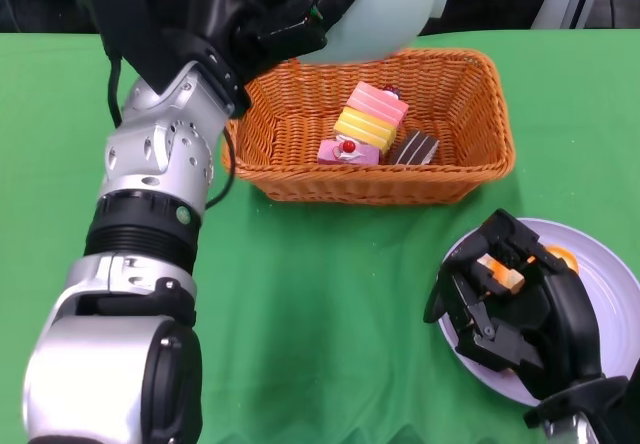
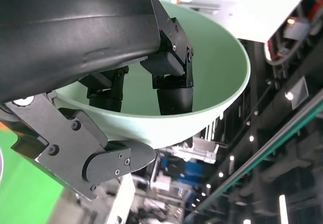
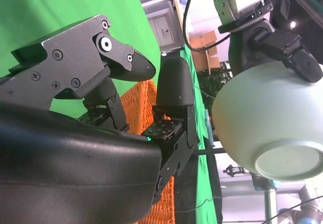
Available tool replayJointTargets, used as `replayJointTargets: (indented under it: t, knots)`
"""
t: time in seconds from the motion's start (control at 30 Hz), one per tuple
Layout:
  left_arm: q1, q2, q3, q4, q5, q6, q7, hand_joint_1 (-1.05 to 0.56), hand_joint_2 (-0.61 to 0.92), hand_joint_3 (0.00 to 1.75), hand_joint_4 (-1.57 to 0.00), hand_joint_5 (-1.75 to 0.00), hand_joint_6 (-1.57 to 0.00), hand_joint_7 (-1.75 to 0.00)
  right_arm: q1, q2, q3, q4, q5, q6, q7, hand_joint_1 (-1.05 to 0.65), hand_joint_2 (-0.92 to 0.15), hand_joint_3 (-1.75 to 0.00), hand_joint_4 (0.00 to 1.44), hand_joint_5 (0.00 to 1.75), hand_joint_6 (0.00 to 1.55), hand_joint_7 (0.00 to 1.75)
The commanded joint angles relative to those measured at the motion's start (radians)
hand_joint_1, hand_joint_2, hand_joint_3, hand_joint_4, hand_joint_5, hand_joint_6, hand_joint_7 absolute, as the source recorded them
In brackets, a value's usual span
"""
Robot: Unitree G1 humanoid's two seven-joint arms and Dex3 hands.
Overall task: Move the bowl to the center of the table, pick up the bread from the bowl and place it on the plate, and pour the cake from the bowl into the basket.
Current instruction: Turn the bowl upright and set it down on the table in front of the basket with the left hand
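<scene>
My left hand grips the rim of the pale green bowl and holds it raised and tipped over the back of the wicker basket. The left wrist view shows my fingers inside the bowl, which looks empty there. A pink-and-yellow cake, a pink cake with a cherry and a chocolate slice lie in the basket. My right hand hovers over the lavender plate, fingers closed, with orange bread showing beneath them.
Green cloth covers the table. In the right wrist view the bowl hangs bottom-out beyond my right hand, with the basket's weave behind my fingers. My left forearm crosses the table's left side.
</scene>
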Motion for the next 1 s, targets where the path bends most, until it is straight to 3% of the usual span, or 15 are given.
replayJointTargets:
  t: [0.03, 0.37, 0.57, 0.73, 1.0]
  knots:
    - [0.032, 0.038, -0.023, -0.042, 0.041, -0.112, -0.014, -0.18, 0.49, 1.19, -0.8, -1.57, -0.81, -1.44, -0.006, -0.008, -0.014, 0.01, 0.009, -0.016, 0.004, -0.17, -0.6, -0.97, 0.72, 1.75, 0.58, 1.48]
    - [0.115, 0.102, -0.052, -0.181, 0.068, -0.191, -0.014, -0.18, 0.55, 1.1, -0.86, -1.49, -0.86, -1.35, -0.013, -0.009, -0.024, 0.005, 0.012, -0.01, 0.006, -0.17, -0.57, -1.01, 0.71, 1.75, 0.57, 1.49]
    - [0.187, 0.149, -0.066, -0.237, 0.092, -0.326, -0.038, -0.11, 0.55, 1.14, -0.83, -1.53, -0.83, -1.37, -0.008, -0.014, -0.027, -0.015, 0.003, 0.017, -0.012, -0.17, -0.58, -1.02, 0.69, 1.75, 0.58, 1.47]
    - [0.277, 0.164, -0.069, -0.308, 0.108, -0.425, -0.022, -0.1, 0.59, 1.08, -0.85, -1.47, -0.82, -1.35, -0.008, -0.019, -0.035, -0.026, 0.011, 0.02, -0.006, -0.16, -0.57, -1.02, 0.68, 1.75, 0.58, 1.46]
    - [0.409, 0.206, -0.061, -0.373, 0.243, -0.66, 0.083, -0.12, 0.71, 0.88, -0.75, -1.61, -0.68, -1.54, -0.019, -0.037, -0.046, -0.038, 0.025, 0.047, 0.001, -0.14, -0.58, -1.02, 0.69, 1.74, 0.59, 1.43]
